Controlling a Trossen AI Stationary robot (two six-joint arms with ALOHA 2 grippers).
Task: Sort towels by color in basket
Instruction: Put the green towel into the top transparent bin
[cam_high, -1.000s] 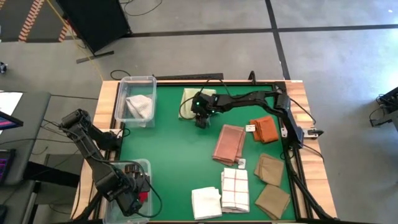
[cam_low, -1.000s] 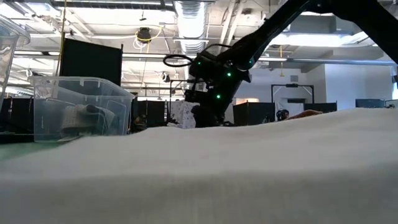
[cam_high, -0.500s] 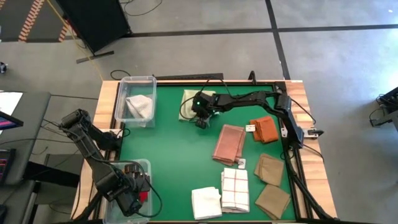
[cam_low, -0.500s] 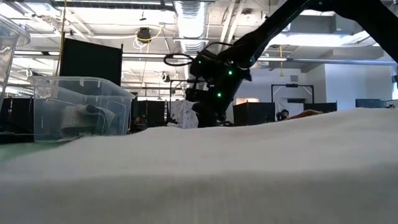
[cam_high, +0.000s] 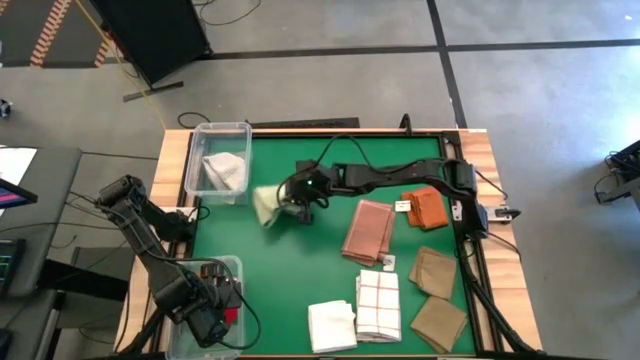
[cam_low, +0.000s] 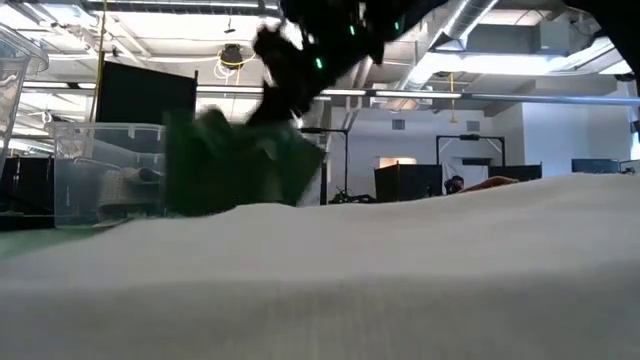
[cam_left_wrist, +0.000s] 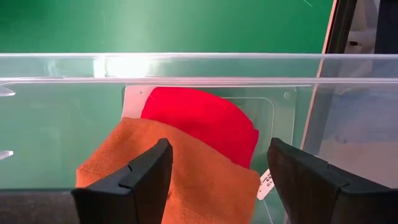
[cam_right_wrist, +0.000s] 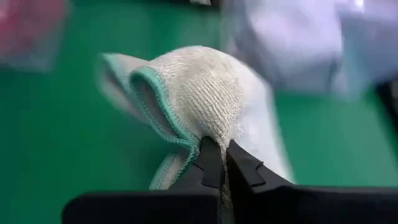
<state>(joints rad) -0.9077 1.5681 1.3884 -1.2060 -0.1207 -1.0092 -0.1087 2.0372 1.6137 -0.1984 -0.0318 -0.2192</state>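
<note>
Left of centre in the high view, the right gripper (cam_high: 292, 206) pinches the pale green towel (cam_high: 266, 206), which hangs from its closed fingertips (cam_right_wrist: 211, 167).

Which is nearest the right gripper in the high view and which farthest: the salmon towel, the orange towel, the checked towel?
Measured from the right gripper, shut on the pale green towel:
1. Salmon towel, mid-table, just to the gripper's right in the picture.
2. Orange towel, by the table's right edge.
3. Checked towel, at the near edge.
</note>
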